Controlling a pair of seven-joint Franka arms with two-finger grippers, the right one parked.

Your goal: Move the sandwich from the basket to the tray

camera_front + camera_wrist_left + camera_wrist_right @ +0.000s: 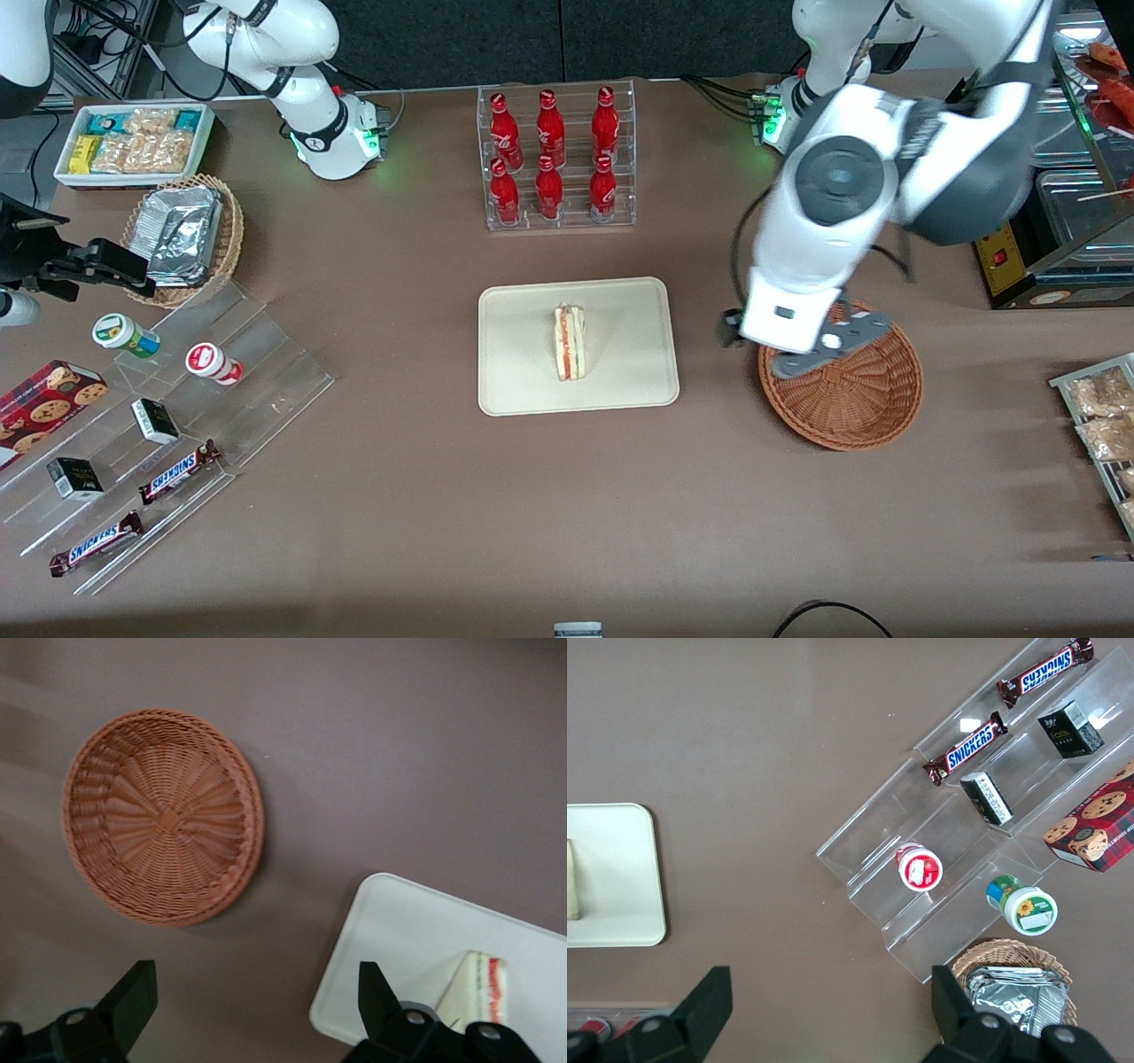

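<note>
The sandwich (570, 342) is lying on the tray (523, 390), around the tray's middle, standing on its crust side with the red-orange and green filling layers facing up toward the front camera. The basket (864, 399) is sitting on the brown table (425, 514) just beside the tray, toward the working arm's end, and the left wrist view shows its woven bottom (164, 819) holding nothing. So the placing itself is looking done, and the step in hand is most likely the retreat.

The left arm's gripper (802, 350) is hanging above the basket's rim nearest the tray, clear of both basket and tray. Its fingers (133, 992) are standing wide apart in the wrist view, with nothing between them.

To finish well, the arm should be lifting straight up and away toward its own end of the table, keeping height until it is clear of the basket's rim, so that nothing gets nudged. It should not be sweeping low over the tray edge, since a light bread wedge balanced on a narrow side could be tipping over at a slight knock. The rack of red bottles (555, 159) is standing near the tray's edge farthest from the front camera, so a retreat path swinging that way would be risky.
</note>
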